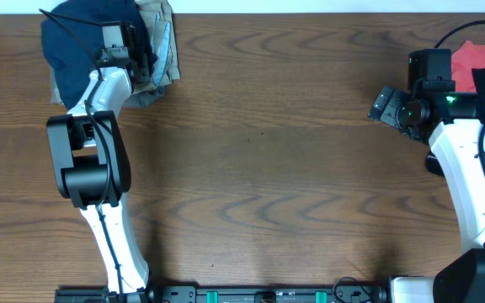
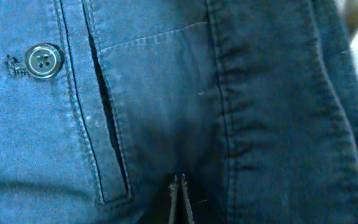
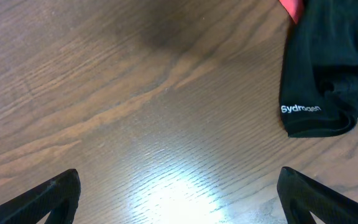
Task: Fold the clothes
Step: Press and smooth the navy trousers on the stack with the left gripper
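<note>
Touching the closed left hand [image 2: 180,198], the shorts [image 2: 260,93] lie bunched.

The wide middle of the wooden table [image 1: 259,151] lies bare between the two arms, open to passage from either side. At the far left corner the navy shorts [image 1: 66,42] and a khaki garment [image 1: 162,50] are heaped under the left arm [image 1: 91,164], which bars the near approach. Far right, a black garment [image 3: 325,62] and a red garment [image 1: 478,55] crowd the edge. Bare wood lies under the right gripper [image 3: 179,186], whose jaws stand wide. Room around the shorts seems tight, since cloth fills the left wrist view.
</note>
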{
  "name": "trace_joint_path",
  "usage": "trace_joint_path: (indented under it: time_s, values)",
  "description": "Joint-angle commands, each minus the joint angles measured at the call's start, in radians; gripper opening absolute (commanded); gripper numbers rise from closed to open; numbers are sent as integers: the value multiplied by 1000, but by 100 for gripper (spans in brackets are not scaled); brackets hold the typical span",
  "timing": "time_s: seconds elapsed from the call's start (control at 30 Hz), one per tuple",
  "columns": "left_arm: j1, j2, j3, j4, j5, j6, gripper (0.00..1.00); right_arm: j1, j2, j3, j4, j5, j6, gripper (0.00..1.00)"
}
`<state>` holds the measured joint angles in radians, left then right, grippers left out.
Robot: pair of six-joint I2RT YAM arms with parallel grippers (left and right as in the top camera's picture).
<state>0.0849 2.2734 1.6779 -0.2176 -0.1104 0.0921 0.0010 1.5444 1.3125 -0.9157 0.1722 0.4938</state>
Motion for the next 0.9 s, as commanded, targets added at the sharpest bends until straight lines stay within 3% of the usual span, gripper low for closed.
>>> trace_joint_path:
  time_s: [0.0, 0.2, 0.4, 0.43, 0.47, 0.53, 0.63, 0.73, 0.87]
  values:
    - [-28, -14, 0, -32, 77, -27, 6, 2, -1, 2, 0, 4, 7, 99]
    - [-68, -134, 0, -98, 77, -48, 6, 2, -1, 2, 0, 4, 7, 99]
    - [-108, -301, 0, -277, 77, -58, 7, 2, -1, 2, 0, 4, 7, 99]
    - [-113, -328, 0, -319, 77, -58, 21, 2, -1, 2, 0, 4, 6, 99]
    - [-119, -359, 0, -373, 77, -61, 44, 2, -1, 2, 0, 4, 6, 99]
    - [-130, -406, 0, -465, 77, -84, 62, 2, -1, 2, 0, 4, 7, 99]
    - [-145, -467, 0, -598, 77, -156, 74, 2, -1, 2, 0, 4, 6, 99]
    - [-159, -519, 0, -745, 99, -265, 77, 2, -1, 2, 0, 4, 6, 99]
    - [-165, -563, 0, -892, 266, -296, 79, 2, -1, 2, 0, 3, 7, 99]
